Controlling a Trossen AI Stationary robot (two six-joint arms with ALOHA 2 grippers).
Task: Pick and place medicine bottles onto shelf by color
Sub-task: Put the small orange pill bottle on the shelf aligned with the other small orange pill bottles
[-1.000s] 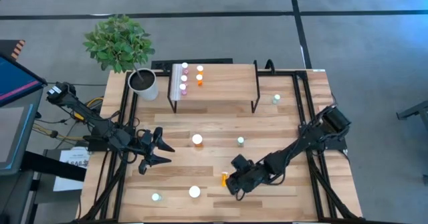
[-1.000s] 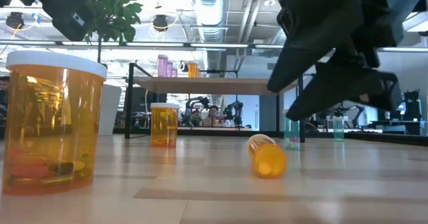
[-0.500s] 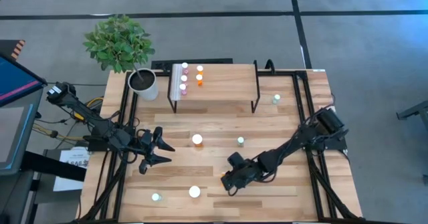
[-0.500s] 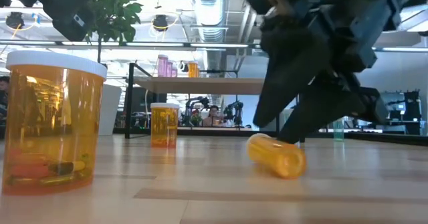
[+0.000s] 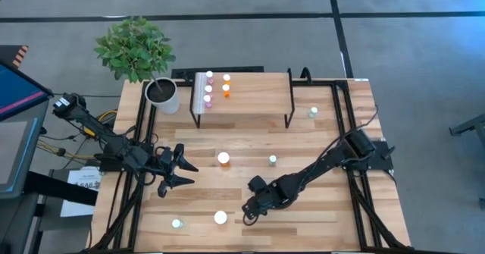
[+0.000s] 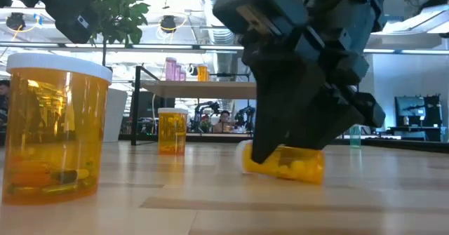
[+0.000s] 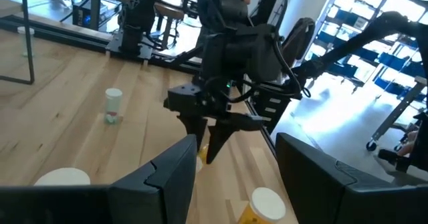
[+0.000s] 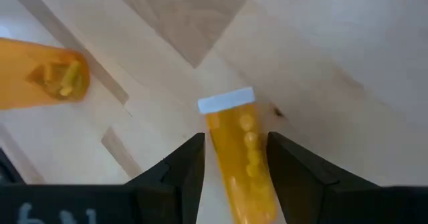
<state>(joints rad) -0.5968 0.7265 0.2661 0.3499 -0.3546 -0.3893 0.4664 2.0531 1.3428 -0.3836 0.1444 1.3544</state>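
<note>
A small orange bottle [image 8: 231, 120] with a white cap lies on its side on the table. My right gripper [image 8: 235, 158] is down over the bottle [image 6: 284, 168], open, one finger on each side; whether they touch it I cannot tell. In the high view the right gripper [image 5: 250, 208] hides it. My left gripper [image 5: 189, 174] waits open and empty at the table's left. The shelf [image 5: 258, 95] at the back carries pink bottles [image 5: 208, 89] and two orange ones [image 5: 226, 90]. Two larger orange bottles [image 5: 223, 159] [image 5: 220, 217] and three teal ones [image 5: 273, 161] [image 5: 313, 112] [image 5: 176, 224] stand loose.
A white plant pot [image 5: 163, 95] with a green plant stands left of the shelf. The nearer large orange bottle [image 6: 52, 126] fills the left of the low view. Black frame rails [image 5: 337, 117] run along both table sides. A person shows far behind the table.
My right gripper moved left and came down over the lying orange bottle, which turned from end-on to sideways in the low view. The left arm stayed still.
</note>
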